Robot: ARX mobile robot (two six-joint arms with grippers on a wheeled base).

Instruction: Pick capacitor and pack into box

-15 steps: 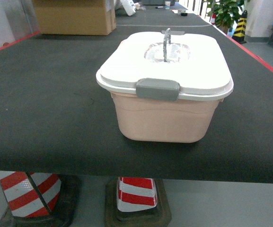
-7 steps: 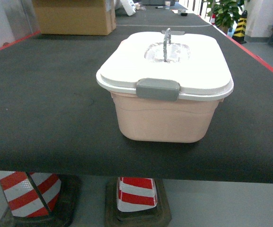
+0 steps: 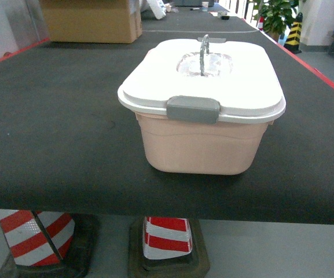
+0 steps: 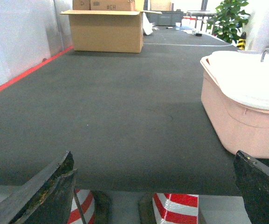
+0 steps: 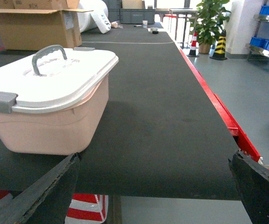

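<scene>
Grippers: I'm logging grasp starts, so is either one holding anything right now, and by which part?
Nothing is held. Left gripper and right gripper are open and empty, short of the box.

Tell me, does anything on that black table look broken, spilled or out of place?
Nothing stands out. The pink box sits upright and square on the black table, its white lid flat, the near latch down, the handle raised. No capacitor is in view. Both grippers are open, short of the table.

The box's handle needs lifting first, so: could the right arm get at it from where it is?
Probably yes: the handle stands upright on the lid, nothing covers it, and the open right gripper faces bare mat before the box.
</scene>
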